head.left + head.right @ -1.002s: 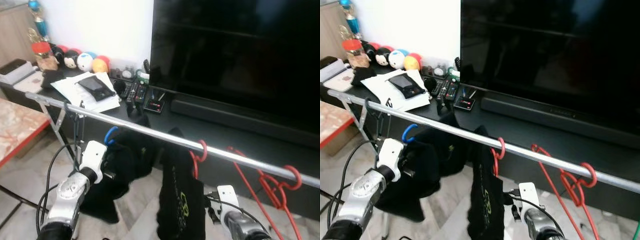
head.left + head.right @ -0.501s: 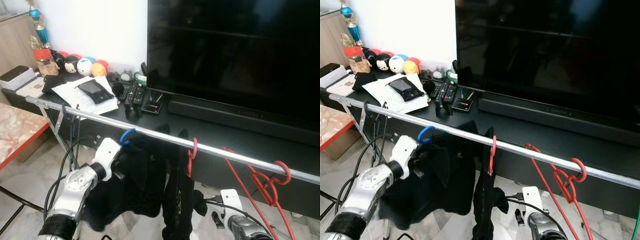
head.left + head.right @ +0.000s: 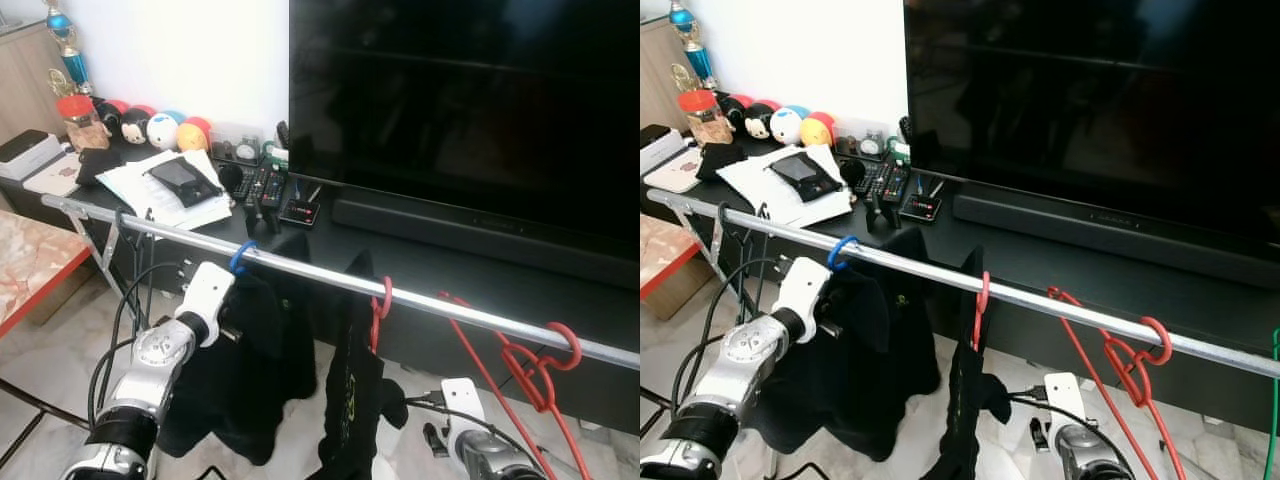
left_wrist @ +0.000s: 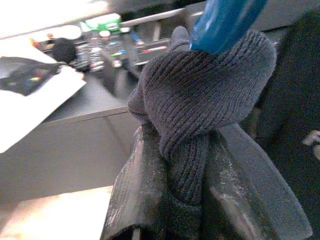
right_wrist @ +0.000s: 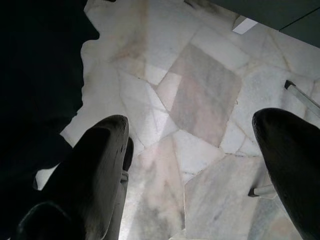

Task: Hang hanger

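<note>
The blue hanger [image 3: 243, 256] has its hook over the silver rail [image 3: 420, 297], its dark garment [image 3: 250, 370] hanging below; the left gripper [image 4: 190, 200] pinches the knitted collar just under the hook; letting go with a tug could drag the hook off the rail, or shove it into the red hanger [image 3: 380, 300] alongside; the right gripper [image 5: 187, 150] hangs low, fingers spread over the floor.
</note>
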You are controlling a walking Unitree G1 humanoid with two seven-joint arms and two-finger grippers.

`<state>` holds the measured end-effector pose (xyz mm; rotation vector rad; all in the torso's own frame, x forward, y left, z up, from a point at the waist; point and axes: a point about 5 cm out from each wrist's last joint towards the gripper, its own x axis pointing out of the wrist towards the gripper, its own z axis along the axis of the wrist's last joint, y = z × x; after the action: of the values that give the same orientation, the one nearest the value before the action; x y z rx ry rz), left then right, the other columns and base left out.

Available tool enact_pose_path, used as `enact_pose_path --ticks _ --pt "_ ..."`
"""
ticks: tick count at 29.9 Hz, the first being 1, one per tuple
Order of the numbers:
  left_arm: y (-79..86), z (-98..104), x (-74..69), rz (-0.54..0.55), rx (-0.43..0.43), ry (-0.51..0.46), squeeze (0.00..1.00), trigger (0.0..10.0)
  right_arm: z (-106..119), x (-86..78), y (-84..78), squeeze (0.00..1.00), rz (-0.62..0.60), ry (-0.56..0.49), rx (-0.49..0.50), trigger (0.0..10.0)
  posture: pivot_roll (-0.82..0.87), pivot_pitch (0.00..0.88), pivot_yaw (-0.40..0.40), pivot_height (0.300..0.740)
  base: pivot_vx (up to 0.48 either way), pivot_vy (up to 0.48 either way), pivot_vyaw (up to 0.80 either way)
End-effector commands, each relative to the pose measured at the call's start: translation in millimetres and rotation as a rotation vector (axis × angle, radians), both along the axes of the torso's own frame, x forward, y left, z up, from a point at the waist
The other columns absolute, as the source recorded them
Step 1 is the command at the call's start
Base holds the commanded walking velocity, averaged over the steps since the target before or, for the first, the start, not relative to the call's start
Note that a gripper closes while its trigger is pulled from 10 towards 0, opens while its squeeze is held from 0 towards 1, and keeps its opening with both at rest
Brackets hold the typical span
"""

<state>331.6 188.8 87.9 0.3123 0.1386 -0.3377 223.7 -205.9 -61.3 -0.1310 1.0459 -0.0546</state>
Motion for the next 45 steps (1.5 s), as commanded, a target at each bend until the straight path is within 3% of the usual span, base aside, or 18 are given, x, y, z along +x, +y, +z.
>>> enact_pose_path --ticks 1,12,22,23,25,26,38,45 --pt "2.9 11.8 9.1 0.061 -0.031 -0.049 0.00 10.0 0.8 0.9 -1.1 0.00 0.005 -0.001 -0.008 10.0 0.04 0.000 -0.051 0.740 0.000 0.000 0.00" --pt "6.1 5.2 13.9 0.135 -0.034 -0.004 0.00 10.0 0.9 1.0 -1.5 0.00 0.005 -0.001 -0.009 10.0 0.04 0.000 -0.052 0.740 0.000 0.000 0.00" --pt "11.3 -3.8 9.0 0.159 -0.042 0.024 0.00 10.0 1.2 1.3 -2.2 0.00 0.006 -0.002 -0.012 10.0 0.04 0.000 -0.056 0.740 0.000 0.000 0.00" --pt "13.0 -4.0 7.2 0.161 -0.051 0.014 0.24 10.0 1.3 1.4 -2.4 0.00 0.007 -0.002 -0.013 10.0 0.04 0.000 -0.056 0.740 0.000 0.000 0.00" --pt "13.5 -4.0 6.5 0.161 -0.056 0.009 0.24 10.0 1.3 1.4 -2.5 0.00 0.007 -0.002 -0.013 10.0 0.04 0.000 -0.056 0.740 0.000 0.000 0.00" --pt "13.2 -4.6 4.0 0.155 -0.068 0.000 1.00 10.0 1.4 1.4 -2.8 0.00 0.008 -0.002 -0.014 10.0 0.04 0.000 -0.060 0.740 0.000 0.000 0.00" --pt "7.5 -6.2 -0.5 0.129 -0.093 -0.015 1.00 10.0 1.5 1.3 -3.4 0.00 0.013 0.000 -0.017 10.0 0.04 0.000 -0.061 0.740 0.000 0.000 0.00" --pt "7.9 3.7 -9.8 0.094 -0.134 -0.091 1.00 10.0 1.4 1.3 -3.2 0.00 0.013 -0.001 -0.017 10.0 0.04 0.000 -0.058 0.740 0.000 0.000 0.00"
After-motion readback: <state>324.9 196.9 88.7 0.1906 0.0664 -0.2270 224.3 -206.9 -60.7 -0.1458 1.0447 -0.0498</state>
